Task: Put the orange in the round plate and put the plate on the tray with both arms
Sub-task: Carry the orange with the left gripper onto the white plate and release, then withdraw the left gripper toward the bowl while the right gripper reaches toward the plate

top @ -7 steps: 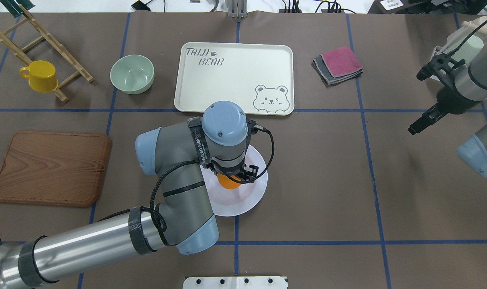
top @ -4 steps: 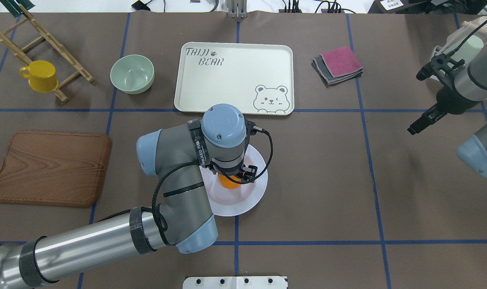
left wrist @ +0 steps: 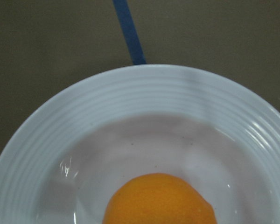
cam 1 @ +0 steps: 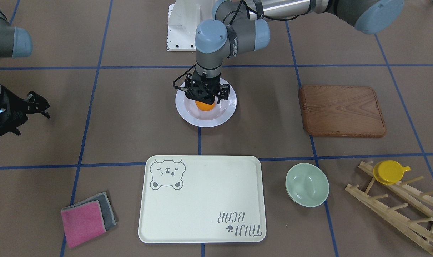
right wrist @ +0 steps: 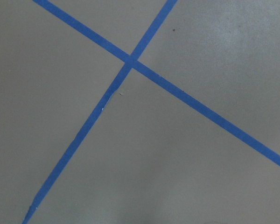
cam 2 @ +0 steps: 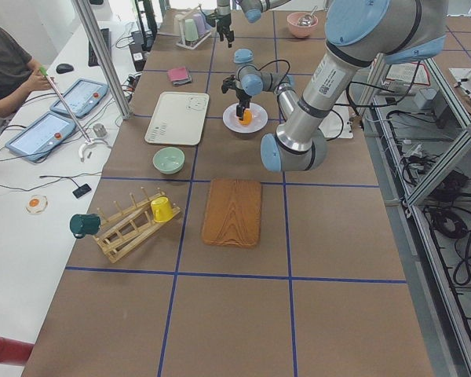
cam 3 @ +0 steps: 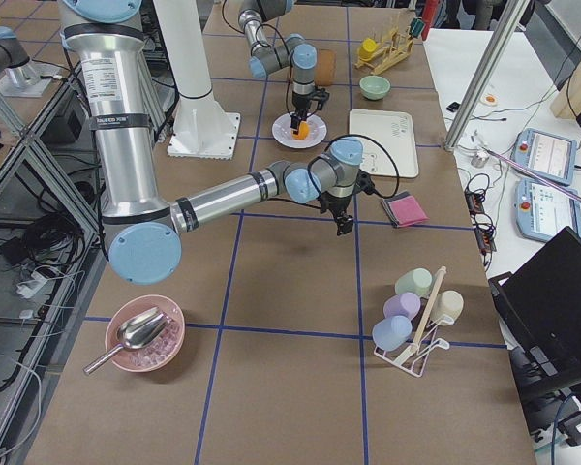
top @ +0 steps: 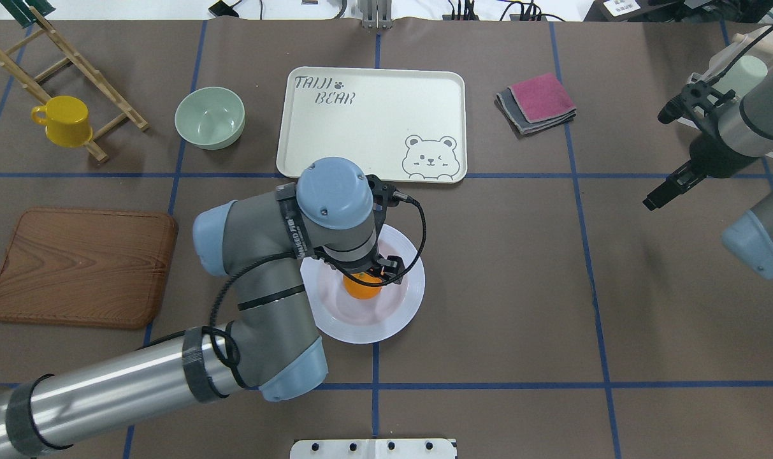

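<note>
The orange (top: 362,286) lies in the well of the white round plate (top: 404,306), which stands on the brown mat near the table's middle. My left gripper (cam 1: 204,97) hangs straight over the orange, open, with its fingers spread to either side of the fruit's top. The left wrist view has the orange (left wrist: 159,200) resting on the plate (left wrist: 144,98). The cream tray (top: 373,124) with the bear drawing lies bare just beyond the plate. My right gripper (top: 654,201) hovers far off at the table's right side, open and holding nothing.
A pale-green bowl (top: 209,117) sits left of the tray. A wooden board (top: 83,266) lies at the left, and a wooden rack with a yellow cup (top: 64,120) at the far left. Folded pink and grey cloths (top: 538,102) lie right of the tray.
My left arm's wrist and elbow have shifted left and slightly away from the plate, while the orange stays put in the plate. The right arm has barely moved.
</note>
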Motion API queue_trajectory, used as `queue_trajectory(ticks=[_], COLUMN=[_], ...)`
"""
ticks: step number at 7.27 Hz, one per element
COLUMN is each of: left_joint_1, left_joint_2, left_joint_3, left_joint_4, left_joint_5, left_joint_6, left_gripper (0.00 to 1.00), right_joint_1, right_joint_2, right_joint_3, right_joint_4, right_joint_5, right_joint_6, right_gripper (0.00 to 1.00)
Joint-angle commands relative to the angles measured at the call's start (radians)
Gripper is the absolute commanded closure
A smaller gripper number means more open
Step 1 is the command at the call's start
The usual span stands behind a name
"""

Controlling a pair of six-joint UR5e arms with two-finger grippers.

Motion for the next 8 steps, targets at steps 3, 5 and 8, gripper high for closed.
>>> queue_trajectory(ticks=[3, 5, 8], left_joint_1=[-0.197, -0.347, -0.426], left_joint_2=[0.335, 0.427, 0.455], left_joint_3=[-0.355, -0.341, -0.289], left_joint_4=[0.004, 0.003, -0.009], left_joint_5=[-0.134, -0.209, -0.241], left_joint_6=[0.214, 0.405, 0.495], left_gripper=[0.01, 0.01, 0.01], right_joint_1=[-0.246, -0.432, -0.502], right_joint_2=[0.174, 0.211, 0.211], right_joint_3=[0.074, 0.043, -0.09], right_joint_4=[0.01, 0.278, 0.822], right_joint_5=[-0.036, -0.245, -0.369], right_joint_6=[0.508, 0.868, 1.39], right_gripper=[0.0, 0.0, 0.0])
